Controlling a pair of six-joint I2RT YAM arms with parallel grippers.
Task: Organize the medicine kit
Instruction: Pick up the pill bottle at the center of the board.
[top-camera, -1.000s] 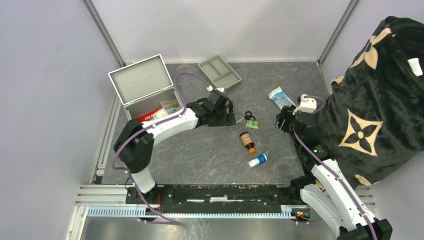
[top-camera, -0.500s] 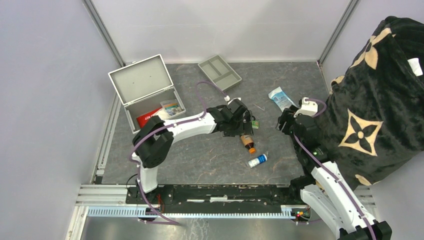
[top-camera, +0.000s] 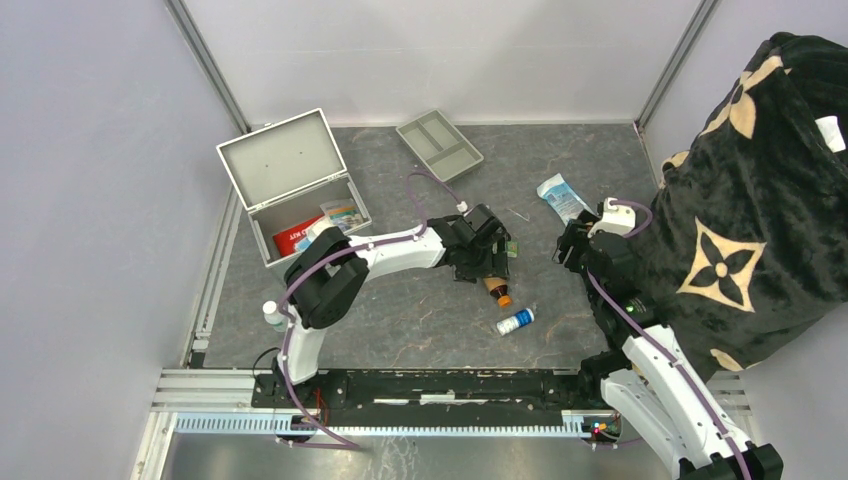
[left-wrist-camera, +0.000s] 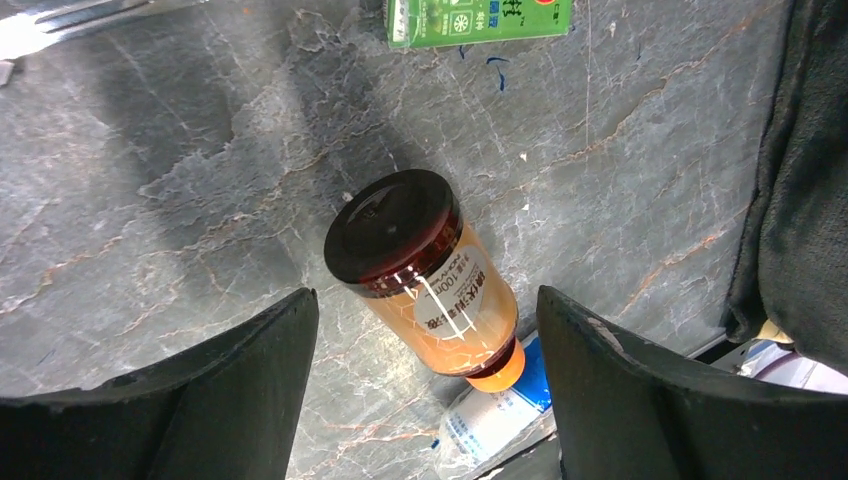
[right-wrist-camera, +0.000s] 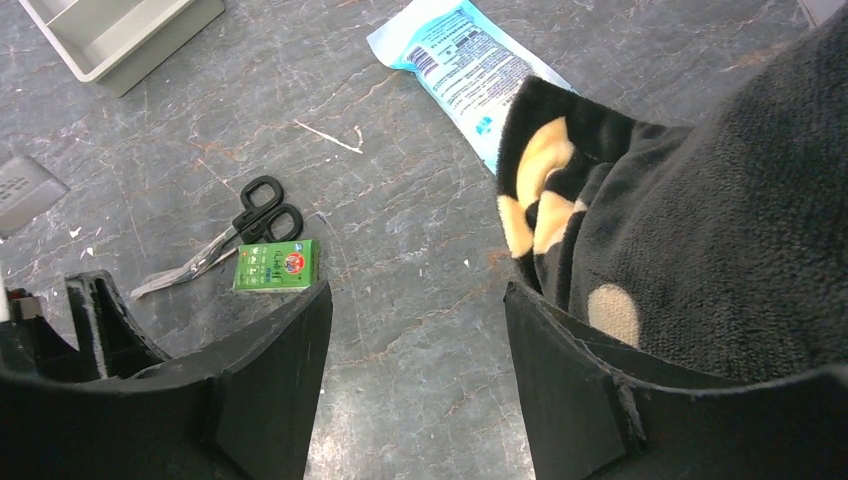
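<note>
Pale lilac walls (top-camera: 450, 50) enclose a grey marbled tabletop (top-camera: 420, 310); a black patterned blanket (top-camera: 760, 200) drapes something, perhaps furniture.

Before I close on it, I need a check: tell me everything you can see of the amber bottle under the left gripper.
The amber bottle lies on its side on the grey stone-patterned table. Its body is translucent brown with a white printed label. A dark round end faces the wrist camera and an orange cap sits at the other end. The open left gripper straddles it, its fingers clear on both sides. A white-and-blue bottle lies just beyond the cap, apart.
</note>
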